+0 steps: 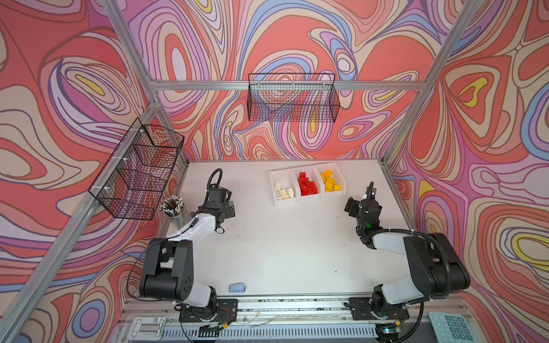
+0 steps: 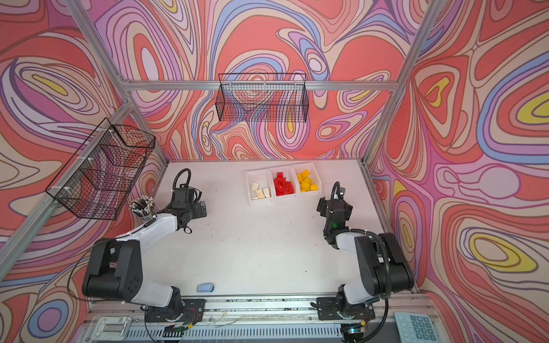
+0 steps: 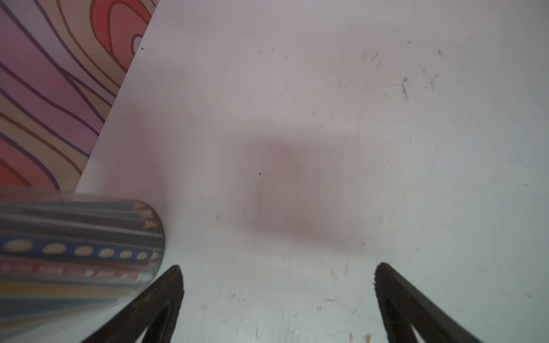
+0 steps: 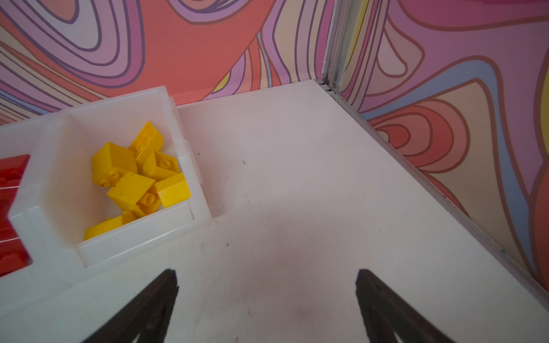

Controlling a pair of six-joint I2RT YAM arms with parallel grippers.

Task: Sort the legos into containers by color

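Sorting looks done: all legos (image 1: 309, 186) lie in the containers (image 1: 285, 202), cream, red and yellow, one colour each. No strays on the table (image 1: 282, 252). The left gripper (image 3: 277, 279) is well clear of the containers and the right gripper (image 4: 267, 285) just beside them. Both jaws wide, empty.

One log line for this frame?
bricks: in bins by colour | left gripper: open, empty | right gripper: open, empty

bright even light, soft shadows on the table (image 3: 297, 193), pencil cup (image 3: 80, 246) blurred, top views' edges bowed.
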